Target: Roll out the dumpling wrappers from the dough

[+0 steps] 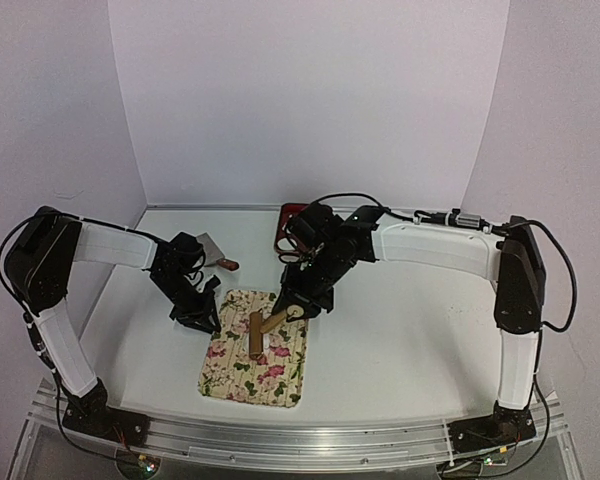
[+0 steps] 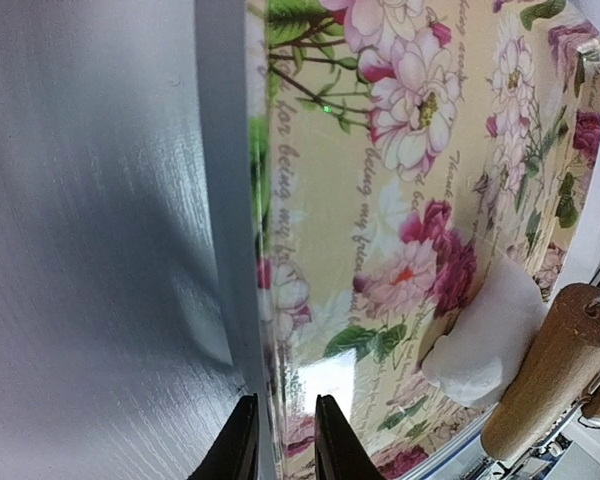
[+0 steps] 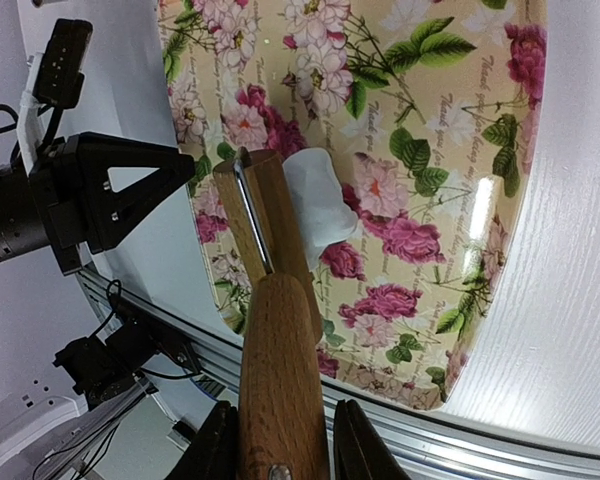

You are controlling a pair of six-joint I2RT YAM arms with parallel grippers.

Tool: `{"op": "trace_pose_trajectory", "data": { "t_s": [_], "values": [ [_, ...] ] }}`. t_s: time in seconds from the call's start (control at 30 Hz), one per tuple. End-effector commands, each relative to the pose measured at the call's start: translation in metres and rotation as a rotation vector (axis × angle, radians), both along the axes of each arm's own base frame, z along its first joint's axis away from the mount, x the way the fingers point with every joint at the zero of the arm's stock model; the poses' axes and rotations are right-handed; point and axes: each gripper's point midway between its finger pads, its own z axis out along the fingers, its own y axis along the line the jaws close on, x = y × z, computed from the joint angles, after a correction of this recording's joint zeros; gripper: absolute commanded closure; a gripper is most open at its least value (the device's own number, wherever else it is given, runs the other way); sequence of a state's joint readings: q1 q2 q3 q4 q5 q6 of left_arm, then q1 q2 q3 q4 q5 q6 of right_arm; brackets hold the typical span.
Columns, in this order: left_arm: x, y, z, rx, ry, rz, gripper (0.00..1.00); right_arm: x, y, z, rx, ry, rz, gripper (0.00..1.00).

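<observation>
A lump of soft white dough (image 3: 320, 200) (image 2: 485, 340) lies on the floral mat (image 1: 242, 375) (image 2: 420, 200) (image 3: 450, 130), touching the side of a wooden roller (image 3: 265, 225) (image 1: 255, 335). My right gripper (image 3: 278, 450) (image 1: 302, 300) is shut on the roller's wooden handle (image 3: 280, 380) and holds it slanted down onto the mat. At the mat's left edge, my left gripper (image 2: 285, 445) (image 1: 198, 315) has its jaws close together, one on each side of the rim. No dumpling wrappers are in view.
A metal scraper with a brown handle (image 1: 218, 258) lies behind the left gripper. A dark red object (image 1: 285, 225) sits behind the right wrist. The aluminium rail (image 1: 280, 440) runs along the table's near edge, just below the mat.
</observation>
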State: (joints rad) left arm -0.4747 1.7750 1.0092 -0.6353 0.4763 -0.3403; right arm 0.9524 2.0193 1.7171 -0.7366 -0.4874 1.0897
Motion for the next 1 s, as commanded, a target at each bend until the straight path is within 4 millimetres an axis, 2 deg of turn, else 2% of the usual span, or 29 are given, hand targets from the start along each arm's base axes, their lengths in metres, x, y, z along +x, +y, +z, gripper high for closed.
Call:
{"op": "trace_pose_trajectory", "data": {
  "t_s": [0.0,0.1,0.37,0.63,0.83,0.97],
  "values": [
    [0.003,-0.002,-0.004,-0.006,-0.005,-0.017,0.79,-0.010,-0.029,-0.050,-0.217,0.061,-0.019,1.00],
    [0.003,-0.004,-0.005,-0.012,0.000,-0.021,0.80,-0.011,-0.033,-0.056,-0.243,0.068,-0.017,1.00],
    [0.002,0.000,-0.012,0.015,0.013,-0.012,0.85,-0.016,-0.067,-0.069,-0.423,0.067,-0.023,1.00],
    [0.001,0.001,-0.011,0.013,0.010,-0.012,0.94,-0.015,-0.074,-0.087,-0.494,0.075,0.006,1.00],
    [0.000,0.001,-0.011,0.009,0.011,-0.013,0.97,-0.019,-0.089,-0.101,-0.571,0.088,0.014,1.00],
    [-0.001,0.001,-0.012,0.010,0.013,-0.011,0.97,-0.022,-0.110,-0.108,-0.663,0.094,-0.003,1.00]
  ]
}}
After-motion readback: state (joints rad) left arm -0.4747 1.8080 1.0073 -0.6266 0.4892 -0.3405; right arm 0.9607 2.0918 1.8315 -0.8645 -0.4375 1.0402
